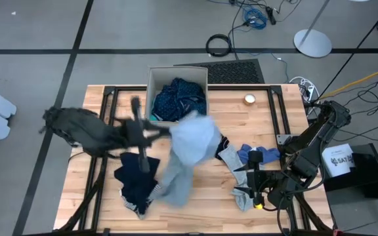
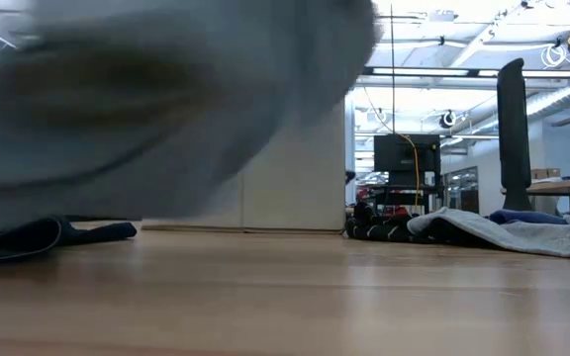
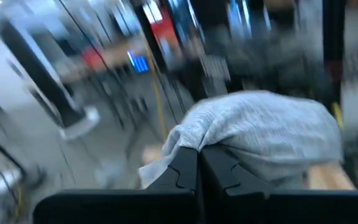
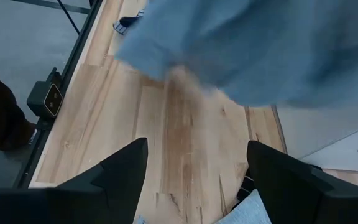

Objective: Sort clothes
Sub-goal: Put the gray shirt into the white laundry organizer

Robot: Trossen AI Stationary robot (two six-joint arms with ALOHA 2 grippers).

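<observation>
While the left gripper [image 1: 169, 133] pinches a floppy grey garment [image 1: 188, 154], the high and right wrist views show the right gripper's [image 4: 196, 168] fingers spread

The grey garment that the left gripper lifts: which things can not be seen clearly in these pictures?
- Grey garment: motion-blurred in the high view; its type is unclear.
- Low view: the garment hides part of the box.
- Left gripper: shut on the garment; the high view blurs it.
- Right gripper, open: the garment hides the table beyond it.

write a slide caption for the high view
Left end effector lifts a grey garment beside the beige box; right end effector waits open.
</observation>
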